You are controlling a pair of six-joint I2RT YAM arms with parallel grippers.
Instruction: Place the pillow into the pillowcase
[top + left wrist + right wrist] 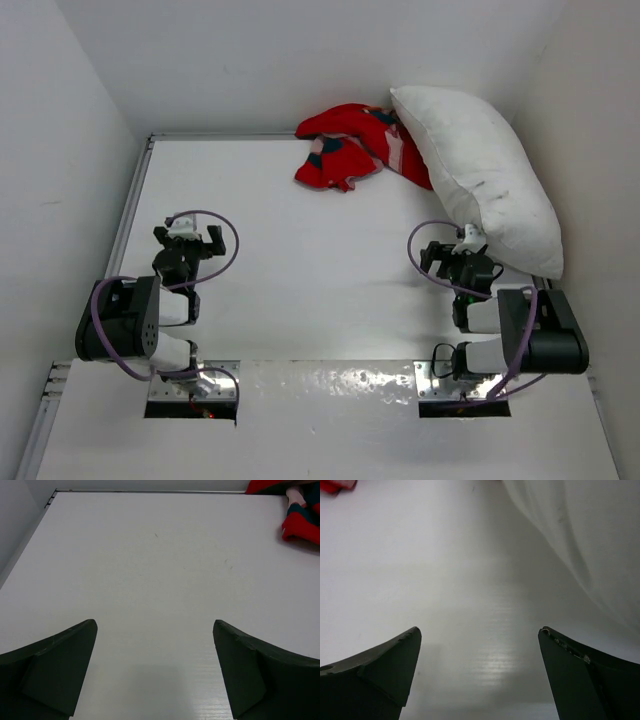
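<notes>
Two hands hang low over the white table point(300, 270), each spread wide with only table surface showing between its fingers. The pillowcase point(345, 150) lies well ahead of the left hand point(187, 237) and off to its right, a crumpled red heap at the far edge. The pillow point(490, 180) starts just ahead and to the right of the right hand point(452, 254). It leans along the right wall point(590, 150), and whether its near end touches that hand cannot be told. Its far end presses against the pillowcase.
</notes>
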